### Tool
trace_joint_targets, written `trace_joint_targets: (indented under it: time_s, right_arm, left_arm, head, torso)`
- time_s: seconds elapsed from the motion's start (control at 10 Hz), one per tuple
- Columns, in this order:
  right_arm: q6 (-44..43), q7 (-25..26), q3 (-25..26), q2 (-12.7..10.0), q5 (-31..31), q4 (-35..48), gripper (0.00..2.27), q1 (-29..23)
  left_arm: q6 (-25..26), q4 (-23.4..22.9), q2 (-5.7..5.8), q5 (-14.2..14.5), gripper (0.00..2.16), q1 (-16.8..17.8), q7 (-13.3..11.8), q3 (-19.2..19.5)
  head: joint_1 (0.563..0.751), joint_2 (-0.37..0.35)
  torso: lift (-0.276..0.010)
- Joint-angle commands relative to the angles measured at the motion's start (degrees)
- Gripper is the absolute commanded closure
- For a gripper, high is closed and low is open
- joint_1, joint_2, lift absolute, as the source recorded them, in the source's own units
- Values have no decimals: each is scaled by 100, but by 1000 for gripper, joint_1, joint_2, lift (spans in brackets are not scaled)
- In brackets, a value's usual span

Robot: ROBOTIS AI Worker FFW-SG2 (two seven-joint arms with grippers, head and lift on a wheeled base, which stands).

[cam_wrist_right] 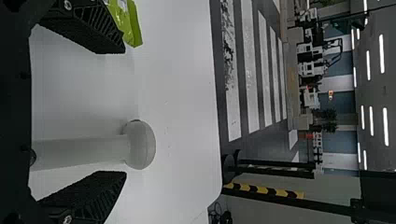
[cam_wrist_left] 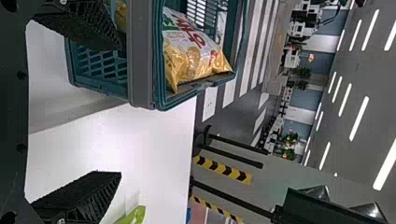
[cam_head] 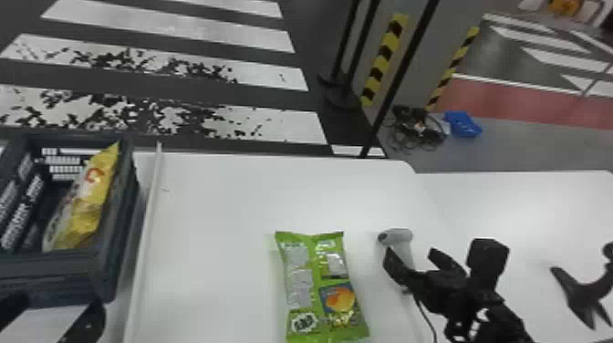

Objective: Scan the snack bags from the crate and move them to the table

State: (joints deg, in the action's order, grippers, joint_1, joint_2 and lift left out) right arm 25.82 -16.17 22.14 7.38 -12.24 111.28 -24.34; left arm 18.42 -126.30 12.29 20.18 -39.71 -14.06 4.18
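Observation:
My left gripper stands open at the near side of the dark crate; a yellow snack bag leans inside. In the left wrist view the open left gripper has nothing between its fingers, and the crate holds the yellow bag. A green snack bag lies flat on the white table. To its right my right gripper is at the grey scanner. The right wrist view has the right gripper open around the handle of the scanner, with gaps on both sides.
A raised white strip runs between crate and green bag. The scanner's cable trails toward the near edge. A black forked object is on the far right. Dark poles stand behind the table.

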Motion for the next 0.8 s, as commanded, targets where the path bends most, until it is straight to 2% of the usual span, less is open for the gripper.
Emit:
trace_joint_targets:
  time_s: [0.0, 0.1, 0.3, 0.5, 0.7]
  right_arm:
    - [-1, 0, -69, -185, -85, 509, 53, -300]
    - [104, -9, -140, -211, -208, 764, 53, -440]
    - [1088, -299, -52, -281, -621, 993, 53, -511]
    - [1897, -774, 221, -290, -982, 984, 53, -449]
    - [3198, -1653, 695, -255, -1359, 720, 53, -54]
  left_arm:
    - [0, 27, 1, 3, 33, 34, 9, -40]
    - [0, 27, 1, -5, 33, 34, 0, -49]
    - [0, 44, 10, -5, 33, 34, 0, -49]
    - [-18, 79, 19, -5, 33, 34, -26, -49]
    - [-18, 88, 10, -5, 33, 34, -53, -58]
  head:
    - [695, -279]
    - [695, -270]
    - [695, -233]
    - [695, -196]
    - [695, -184]
  torso:
    - [-95]
    - [-95]
    - [-95]
    - [-95]
    - [-95]
